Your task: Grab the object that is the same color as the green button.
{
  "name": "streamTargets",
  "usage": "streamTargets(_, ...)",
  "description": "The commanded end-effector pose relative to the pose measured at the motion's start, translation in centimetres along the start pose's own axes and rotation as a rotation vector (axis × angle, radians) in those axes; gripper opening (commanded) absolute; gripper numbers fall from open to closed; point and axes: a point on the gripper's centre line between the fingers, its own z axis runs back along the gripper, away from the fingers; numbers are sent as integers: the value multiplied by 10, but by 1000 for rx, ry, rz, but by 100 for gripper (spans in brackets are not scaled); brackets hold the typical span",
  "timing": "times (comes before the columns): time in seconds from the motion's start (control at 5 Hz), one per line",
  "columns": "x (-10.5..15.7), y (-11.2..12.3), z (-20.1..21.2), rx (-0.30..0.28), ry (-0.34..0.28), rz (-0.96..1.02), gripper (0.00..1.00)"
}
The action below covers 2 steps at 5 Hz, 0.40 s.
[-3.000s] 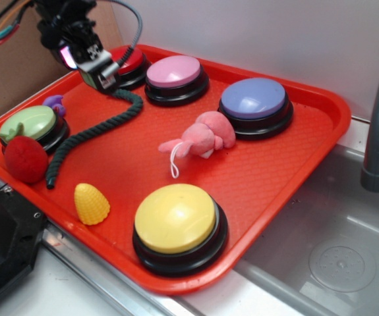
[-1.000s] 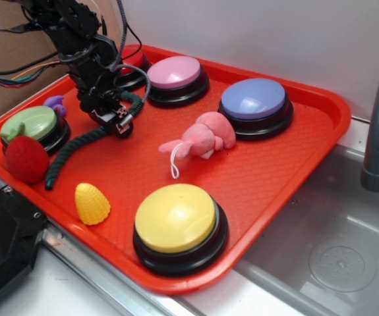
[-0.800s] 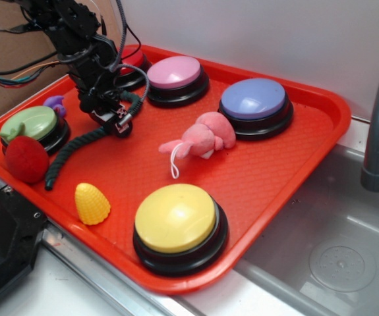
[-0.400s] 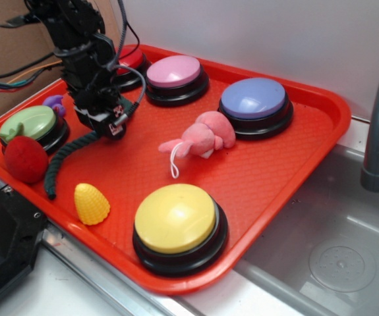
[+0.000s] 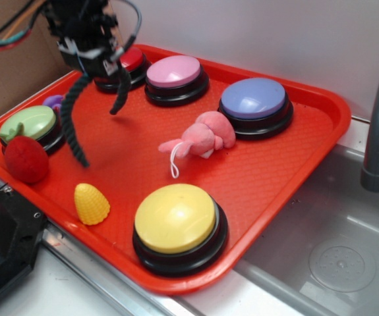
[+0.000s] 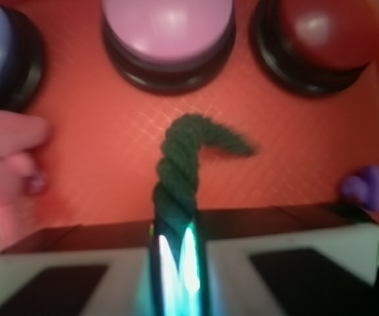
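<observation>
The gripper (image 5: 95, 62) has its fingers clamped on the dark green rope (image 5: 72, 128), which the wrist view shows pinched tightly between the two pads (image 6: 176, 263). The rope hangs from the grip in two strands above the red tray (image 5: 288, 171): a long one drooping down and to the left, its tip near the tray floor beside the red fuzzy strawberry (image 5: 25, 159), and a short one curling down on the right. In the wrist view the short end (image 6: 199, 141) bends off toward the red button (image 6: 318, 33), with the pink button (image 6: 168, 26) straight ahead. The green button (image 5: 28, 123) sits at the tray's left edge, just behind the strawberry, with a small purple object (image 5: 53, 102) next to it. Further out lie the yellow corn-shaped toy (image 5: 91, 203), the pink plush toy (image 5: 202, 137), the purple-blue button (image 5: 254, 100) and the large yellow button (image 5: 174, 218) at the near rim
</observation>
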Motion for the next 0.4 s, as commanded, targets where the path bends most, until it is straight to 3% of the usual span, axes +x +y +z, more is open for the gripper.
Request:
streamTargets(0.0, -1, -15, 74, -76, -76, -12, 0)
streamTargets(0.2, 0, -9, 67, -96, -47, 5, 0)
